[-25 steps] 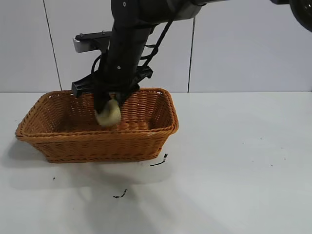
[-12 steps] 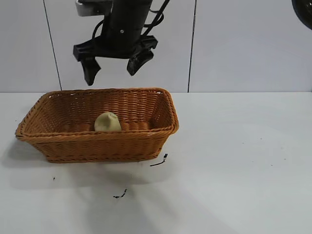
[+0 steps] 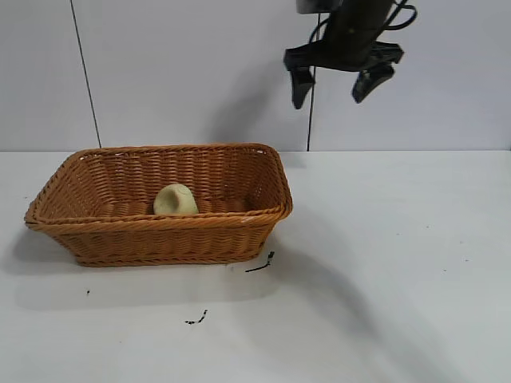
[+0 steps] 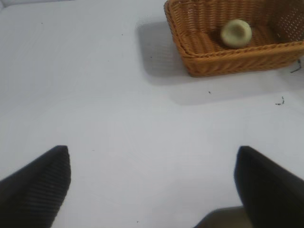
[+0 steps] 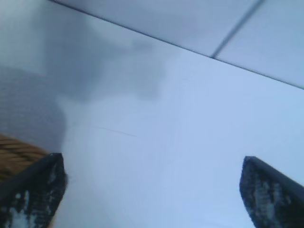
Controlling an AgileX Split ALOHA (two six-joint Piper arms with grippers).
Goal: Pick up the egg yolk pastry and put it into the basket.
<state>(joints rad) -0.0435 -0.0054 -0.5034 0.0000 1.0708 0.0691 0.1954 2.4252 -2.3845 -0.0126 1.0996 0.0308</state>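
Exterior view: the egg yolk pastry [image 3: 176, 200] sits dome-up on the floor of the basket [image 3: 263, 209], left of centre in the frame; its base is hidden behind the near rim. The basket's long axis runs left to right across the white table [image 3: 383, 279]. At the upper right, the right gripper [image 3: 341, 82] hangs high, fingers pointing down, spread wide and empty; its arm is cut off by the top edge.

Left wrist view: the left gripper [image 4: 152, 183] hovers over bare table, fingers wide apart, holding nothing; the pastry [image 4: 236, 33] and basket [image 4: 190, 47] are far off, upper right.

Right wrist view: the gripper [image 5: 154, 190] is spread wide and empty; a sliver of basket [image 5: 16, 152] shows at lower left.
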